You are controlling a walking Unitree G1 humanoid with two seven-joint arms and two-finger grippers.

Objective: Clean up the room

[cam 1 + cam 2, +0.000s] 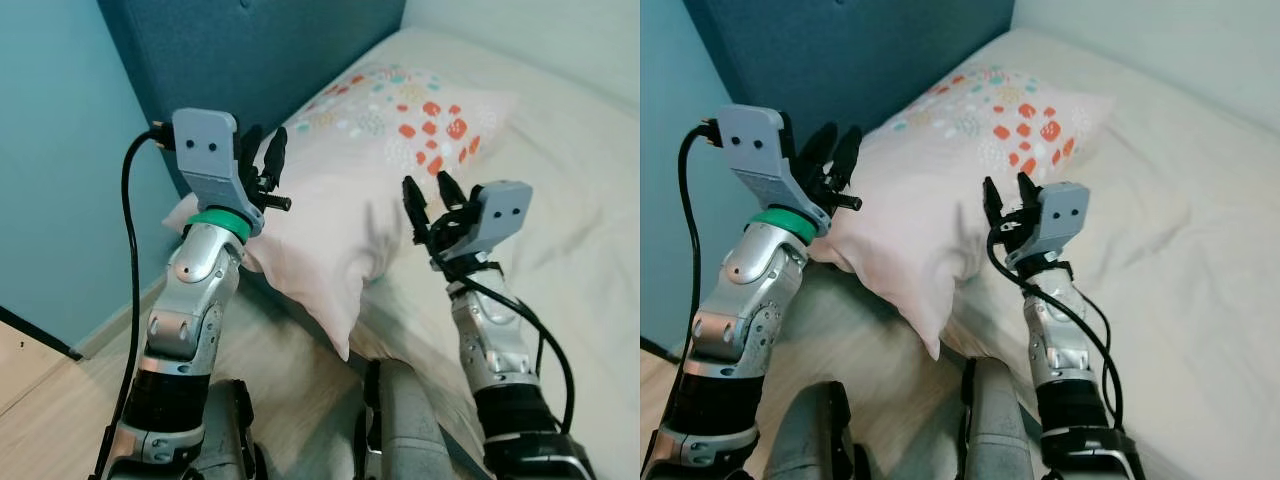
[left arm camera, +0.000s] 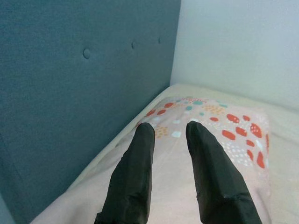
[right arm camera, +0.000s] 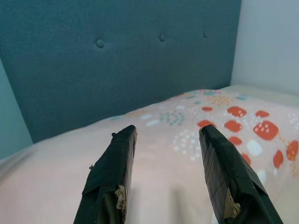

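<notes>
A pale pink pillow with red, teal and white spots lies at the head of the bed, against the blue headboard; its near corner hangs over the bed's edge. My left gripper is raised at the pillow's left end, open, with nothing between its fingers. My right gripper is held just above the pillow's right side, open and empty, its fingers apart over the pink cloth.
A teal wall stands on the left, with wooden floor below it. The cream sheet spreads out to the right. A white wall bounds the bed at the far side.
</notes>
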